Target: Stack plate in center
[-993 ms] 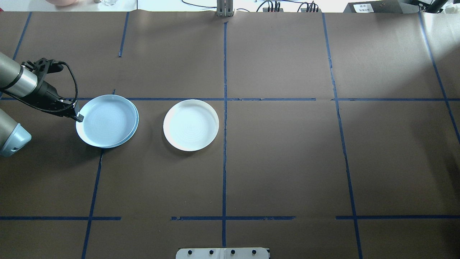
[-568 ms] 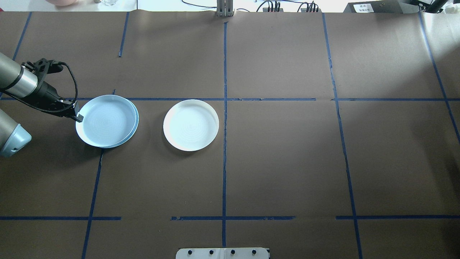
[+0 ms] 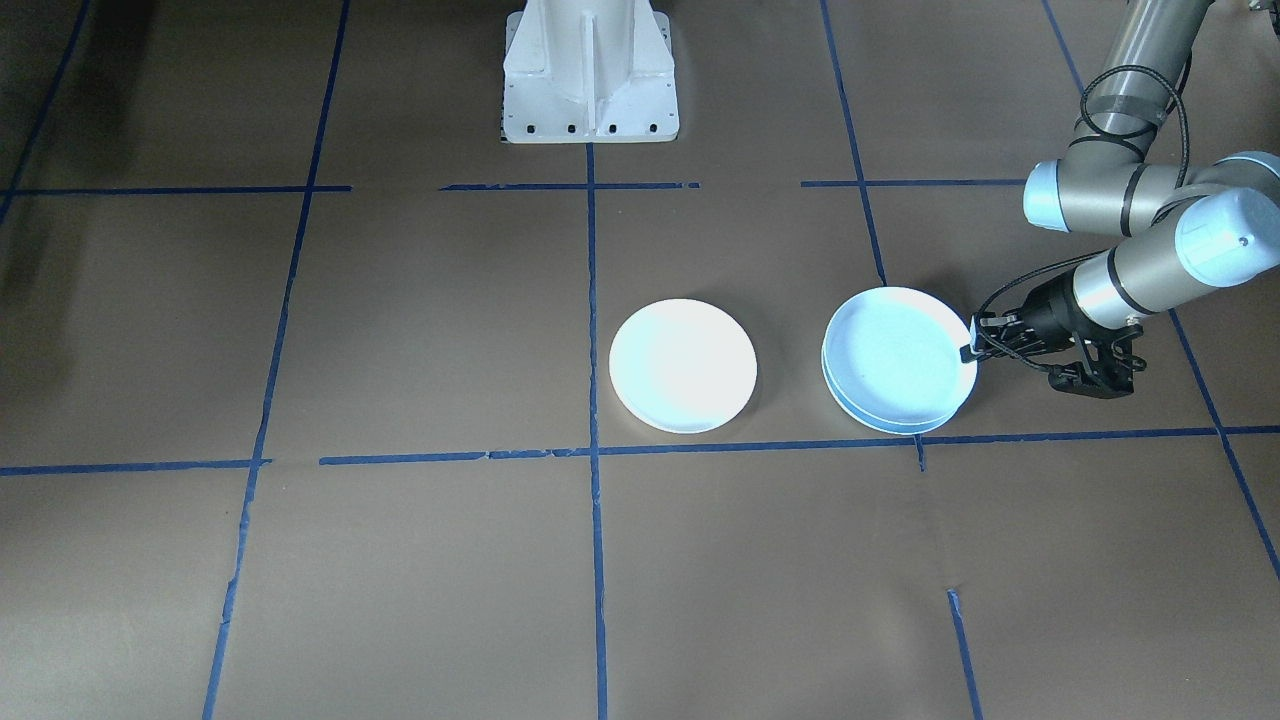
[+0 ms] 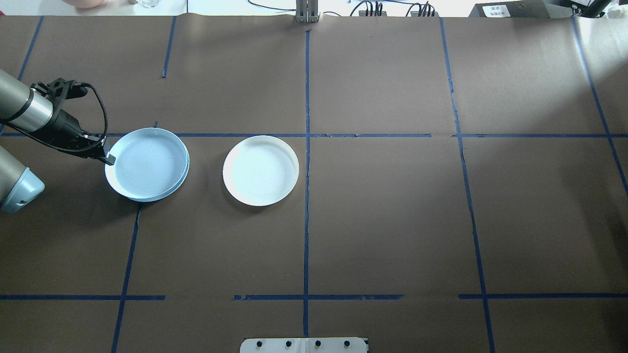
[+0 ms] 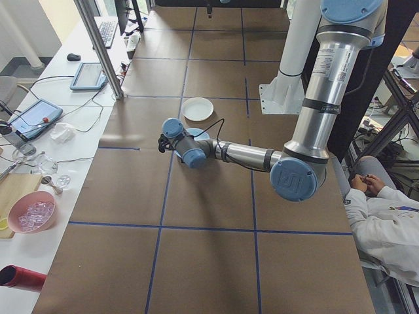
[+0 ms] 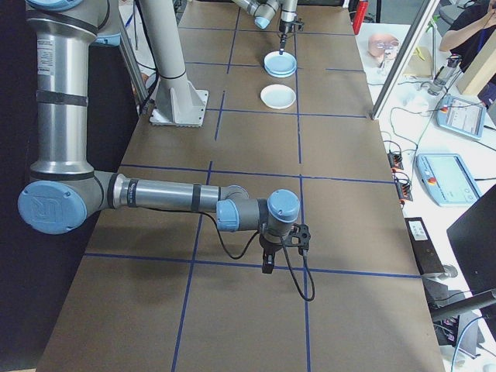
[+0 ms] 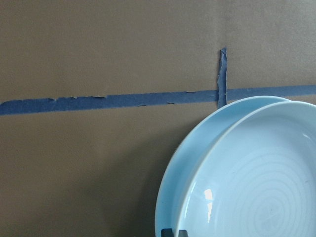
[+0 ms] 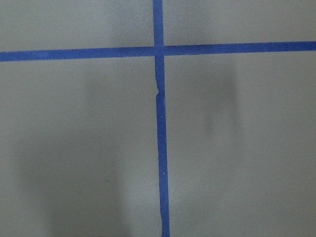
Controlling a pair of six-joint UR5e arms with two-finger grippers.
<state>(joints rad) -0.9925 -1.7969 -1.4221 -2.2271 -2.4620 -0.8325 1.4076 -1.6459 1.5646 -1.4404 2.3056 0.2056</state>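
Note:
Two pale blue plates lie stacked at the table's left. The top plate (image 4: 146, 164) (image 3: 893, 352) (image 7: 261, 192) sits offset on the lower plate (image 4: 187, 169) (image 3: 850, 405) (image 7: 197, 143), which shows as a crescent. My left gripper (image 4: 108, 159) (image 3: 968, 350) is shut on the top plate's rim on the side away from the white plate. A white plate (image 4: 260, 170) (image 3: 683, 365) with faint rings rests alone near the table's central tape cross. My right gripper (image 6: 267, 267) hangs over bare table far off, seen only in the exterior right view; I cannot tell its state.
Blue tape lines (image 4: 306, 147) divide the brown table cover. The robot base (image 3: 590, 75) stands at the near edge. A side bench holds a tablet (image 5: 88, 75) and a pink bowl (image 5: 31, 212). A seated person (image 5: 383, 209) is beside the table.
The left gripper and the top blue plate have shifted slightly toward the far side of the table and a little right; the lower blue plate and the white plate have not moved.

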